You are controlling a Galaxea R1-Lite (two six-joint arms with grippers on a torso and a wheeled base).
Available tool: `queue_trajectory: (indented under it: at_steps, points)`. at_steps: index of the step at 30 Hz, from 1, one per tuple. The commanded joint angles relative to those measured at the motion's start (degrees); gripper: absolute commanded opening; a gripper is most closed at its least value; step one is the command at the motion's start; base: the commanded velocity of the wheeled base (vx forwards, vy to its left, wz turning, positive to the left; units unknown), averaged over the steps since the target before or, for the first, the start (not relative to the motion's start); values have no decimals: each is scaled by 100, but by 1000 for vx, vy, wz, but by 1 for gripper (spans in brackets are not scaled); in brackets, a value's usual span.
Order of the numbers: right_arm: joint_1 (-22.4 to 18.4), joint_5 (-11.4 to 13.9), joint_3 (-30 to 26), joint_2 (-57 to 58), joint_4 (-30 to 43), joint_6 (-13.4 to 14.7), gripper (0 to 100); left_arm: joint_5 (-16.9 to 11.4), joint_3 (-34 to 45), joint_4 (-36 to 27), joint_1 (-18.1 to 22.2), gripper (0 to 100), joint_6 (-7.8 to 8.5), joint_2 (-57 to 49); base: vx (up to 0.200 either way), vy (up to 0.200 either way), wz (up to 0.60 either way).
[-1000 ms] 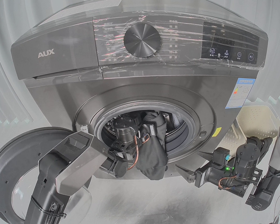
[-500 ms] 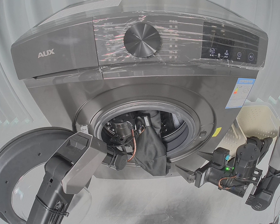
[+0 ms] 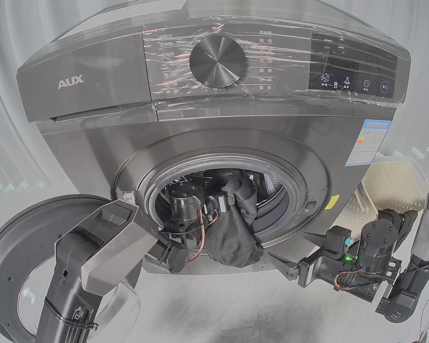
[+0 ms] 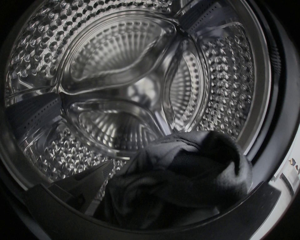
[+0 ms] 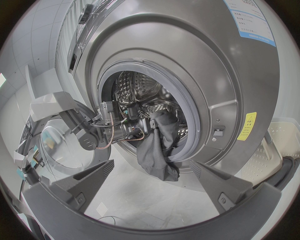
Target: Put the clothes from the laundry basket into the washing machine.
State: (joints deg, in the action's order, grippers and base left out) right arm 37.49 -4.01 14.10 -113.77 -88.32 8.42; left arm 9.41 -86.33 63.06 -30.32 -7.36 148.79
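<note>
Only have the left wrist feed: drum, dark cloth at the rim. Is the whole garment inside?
Observer: No. In the head view the dark garment hangs out over the lower rim of the opening and down the front of the washing machine.
Operator: Is the right arm in the way?
Observer: No. The right gripper is open, outside the machine, low and to the right of the opening, apart from the cloth.
Operator: Anything in the basket?
Observer: Can't tell. The laundry basket stands to the right of the machine. Its cream inner wall shows, but the right arm hides its bottom.
</note>
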Motion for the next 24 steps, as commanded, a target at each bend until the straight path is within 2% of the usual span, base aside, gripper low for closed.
queue_trajectory:
  at_steps: [1, 5, 11, 14, 20, 24]
  points:
    - [13, -3, -4, -31, -1, 1, 100, -317, 1312, -40, -132, 100, 16, -860, 0, 0, 0]
    - [13, 6, -4, -57, -1, 1, 100, -423, 1690, -224, -194, 100, 24, -992, 0, 0, 0]
    - [13, 6, 5, -145, -1, 1, 100, -581, 1725, -233, -220, 100, 24, -992, 0, 0, 0]
    - [13, 6, 5, -145, -1, 1, 100, -809, 1804, -224, -343, 100, 33, -966, 0, 0, 0]
    - [13, 6, 22, -136, -1, 1, 100, -924, 1743, -242, -440, 100, 51, -684, 0, 0, 0]
    - [13, 6, 31, -127, -1, 1, 100, -915, 1690, -224, -431, 100, 253, -429, 0, 0, 0]
